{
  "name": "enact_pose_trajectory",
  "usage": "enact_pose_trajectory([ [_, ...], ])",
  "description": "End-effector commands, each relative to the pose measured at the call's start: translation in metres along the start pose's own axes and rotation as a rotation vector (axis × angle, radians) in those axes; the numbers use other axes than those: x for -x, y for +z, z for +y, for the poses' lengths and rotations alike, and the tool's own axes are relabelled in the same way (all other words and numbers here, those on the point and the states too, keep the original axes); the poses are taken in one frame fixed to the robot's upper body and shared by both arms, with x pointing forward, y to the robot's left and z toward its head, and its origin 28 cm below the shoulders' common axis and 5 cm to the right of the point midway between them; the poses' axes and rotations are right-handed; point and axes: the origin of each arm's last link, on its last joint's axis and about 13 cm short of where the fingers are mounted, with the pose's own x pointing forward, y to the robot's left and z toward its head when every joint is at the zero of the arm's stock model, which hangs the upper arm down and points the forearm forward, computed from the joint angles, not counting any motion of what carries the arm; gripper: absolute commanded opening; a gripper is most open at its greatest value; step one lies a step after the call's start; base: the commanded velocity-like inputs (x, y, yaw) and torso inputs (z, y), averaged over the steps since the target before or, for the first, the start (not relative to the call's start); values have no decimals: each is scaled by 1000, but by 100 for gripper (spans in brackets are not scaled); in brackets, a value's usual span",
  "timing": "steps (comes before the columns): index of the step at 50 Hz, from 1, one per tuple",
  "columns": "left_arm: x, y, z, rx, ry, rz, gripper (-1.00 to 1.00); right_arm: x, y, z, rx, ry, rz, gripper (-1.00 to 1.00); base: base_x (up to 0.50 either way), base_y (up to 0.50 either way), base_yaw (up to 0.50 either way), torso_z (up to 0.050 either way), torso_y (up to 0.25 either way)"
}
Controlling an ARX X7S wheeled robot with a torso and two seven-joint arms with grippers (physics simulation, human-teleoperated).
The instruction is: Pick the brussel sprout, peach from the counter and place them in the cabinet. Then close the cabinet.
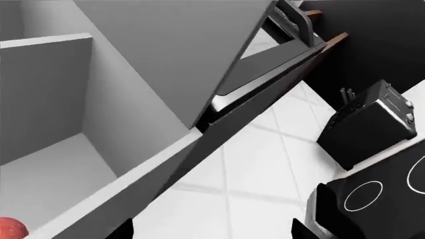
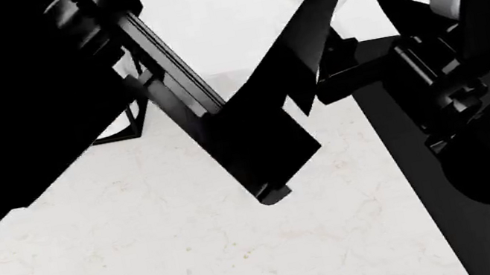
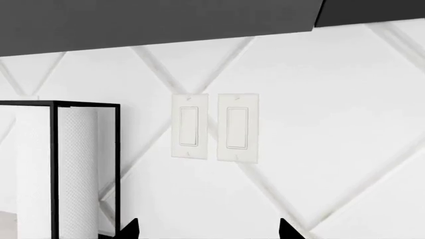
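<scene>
The peach shows as a red round edge on the grey floor of the open cabinet in the left wrist view. My left gripper is open and empty, just outside the cabinet's front edge, beside its dark open door. My right gripper is open and empty and faces the white wall. The brussel sprout is out of view. The white marble counter fills the lower head view, where the dark left arm and right arm show.
A black toaster stands beside the black stovetop, which is also in the head view. The right wrist view shows two light switches, a paper towel roll in a black frame and the dark cabinet underside.
</scene>
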Motion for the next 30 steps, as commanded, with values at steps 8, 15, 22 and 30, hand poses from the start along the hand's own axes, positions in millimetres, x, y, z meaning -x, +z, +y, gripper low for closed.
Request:
enact_pose_trajectory([
  [8, 13, -57, -18, 54, 60, 234, 100, 1, 2, -1, 7, -3, -3, 100, 0, 0, 0, 0, 0],
  [15, 22, -78, -13, 72, 184, 309, 100, 2, 3, -3, 8, -10, -6, 100, 0, 0, 0, 0, 0],
  [22, 33, -87, -20, 99, 230, 315, 100, 3, 5, -5, 12, -19, -10, 100, 0, 0, 0, 0, 0],
  [30, 48, -86, -33, 155, 226, 273, 100, 4, 11, -8, 19, -35, -26, 100, 0, 0, 0, 0, 0],
])
